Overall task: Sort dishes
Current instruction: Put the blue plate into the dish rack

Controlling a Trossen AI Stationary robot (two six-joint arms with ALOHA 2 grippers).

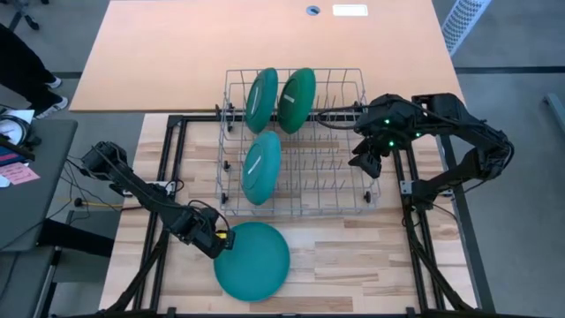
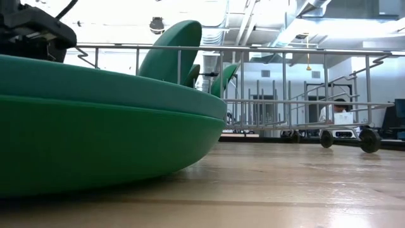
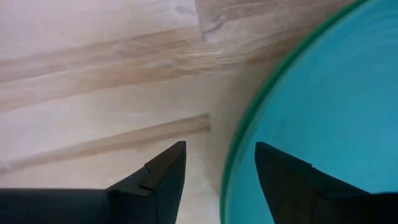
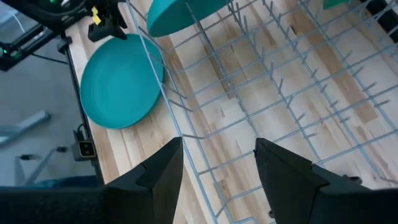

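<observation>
Five plates were in view; three stood on edge in the wire rack (image 1: 300,146) at the centre of the high view, and two lay flat in a stack, a teal one on a green one, on the wooden desk (image 1: 353,265) below the rack, at lower centre. Of the three racked plates, two sat side by side in the upper row: a teal-green plate (image 1: 261,100) on the left and a darker green plate (image 1: 297,99) just to its right; the third racked plate (image 1: 261,167) stood alone in the row below them, towards the rack's left side. The flat teal plate (image 1: 252,261) lay just beside the rack's lower left corner.

The left tool (image 1: 222,240) sat at that flat plate's left edge; in the left wrist view its two fingers (image 3: 158,177) were spread apart, one over bare wood and the other over the plate's teal surface, with the rim running between them; it gripped nothing.

The right tool (image 1: 364,163) hung over the rack's right edge, at centre right; its fingers (image 4: 163,168) were parted, holding nothing, above the empty wires.
</observation>
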